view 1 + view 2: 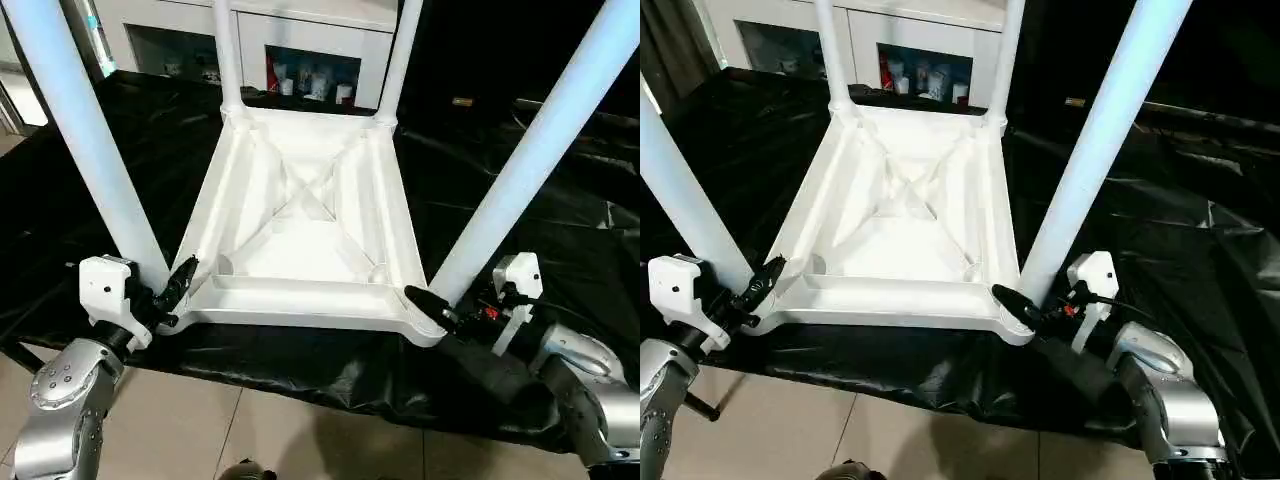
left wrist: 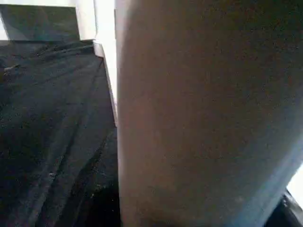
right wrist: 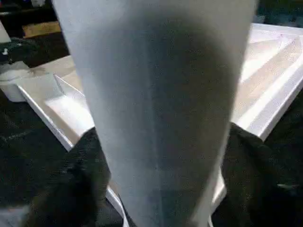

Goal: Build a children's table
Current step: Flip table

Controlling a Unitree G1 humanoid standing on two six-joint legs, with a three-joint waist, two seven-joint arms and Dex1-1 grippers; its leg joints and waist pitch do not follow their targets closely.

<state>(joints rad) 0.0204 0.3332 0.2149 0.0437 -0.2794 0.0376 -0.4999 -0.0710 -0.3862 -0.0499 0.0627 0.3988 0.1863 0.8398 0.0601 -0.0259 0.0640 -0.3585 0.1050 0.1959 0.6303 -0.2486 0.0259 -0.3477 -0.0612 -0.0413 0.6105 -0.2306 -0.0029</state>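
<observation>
The white children's table top point(image 1: 300, 215) lies upside down on black sheeting, ribbed underside up. All four white legs stand in its corner sockets: the two far legs point(image 1: 228, 50) point(image 1: 398, 55), the near left leg point(image 1: 85, 130) and the near right leg point(image 1: 530, 160). My left gripper point(image 1: 170, 295) is shut around the base of the near left leg, which fills the left wrist view point(image 2: 199, 118). At the base of the near right leg point(image 3: 161, 104), my right gripper point(image 1: 435, 305) is also shut, a black finger point(image 3: 75, 175) on either side.
Black sheeting point(image 1: 120, 180) covers the work surface, whose front edge runs just below the table top. Tiled floor point(image 1: 250, 430) shows in front. A white cabinet point(image 1: 310, 60) with small items stands behind. The raised legs cross the space above both forearms.
</observation>
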